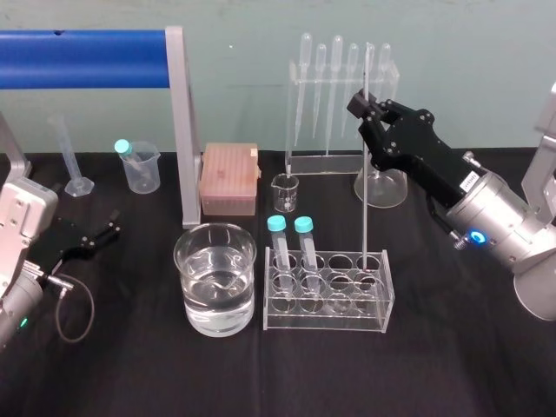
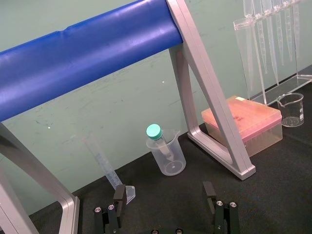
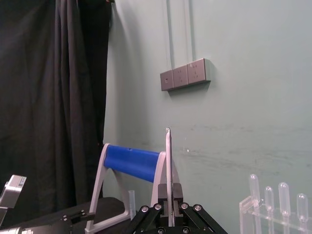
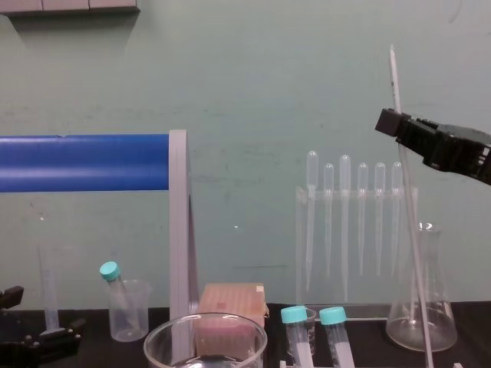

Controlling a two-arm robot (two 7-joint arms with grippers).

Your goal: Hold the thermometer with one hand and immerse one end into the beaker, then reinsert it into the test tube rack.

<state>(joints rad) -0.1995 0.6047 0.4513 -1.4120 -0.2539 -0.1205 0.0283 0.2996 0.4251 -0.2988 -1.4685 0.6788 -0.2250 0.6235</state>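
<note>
The thermometer [image 1: 365, 200] stands nearly upright, its lower end down in the right-end hole of the clear test tube rack [image 1: 328, 313]. My right gripper [image 1: 359, 106] is shut on its upper part, well above the rack. The chest view shows that gripper [image 4: 390, 123] clamped on the thermometer [image 4: 410, 230], whose top sticks out above it. In the right wrist view the thermometer [image 3: 167, 161] rises from between the closed fingers [image 3: 175, 195]. The large beaker [image 1: 195, 304], holding water, sits just left of the rack. My left gripper [image 1: 97, 236] rests open at the table's left, fingers [image 2: 119, 195] spread.
Two blue-capped tubes [image 1: 291, 243] stand in the rack's left end. Behind it are a pipette stand [image 1: 339, 95], a conical flask [image 1: 380, 187], a small glass beaker [image 1: 285, 193] and a pink tip box [image 1: 229, 178]. A blue roller frame [image 1: 184, 130], plastic beaker [image 1: 142, 167] and graduated cylinder [image 1: 71, 161] stand far left.
</note>
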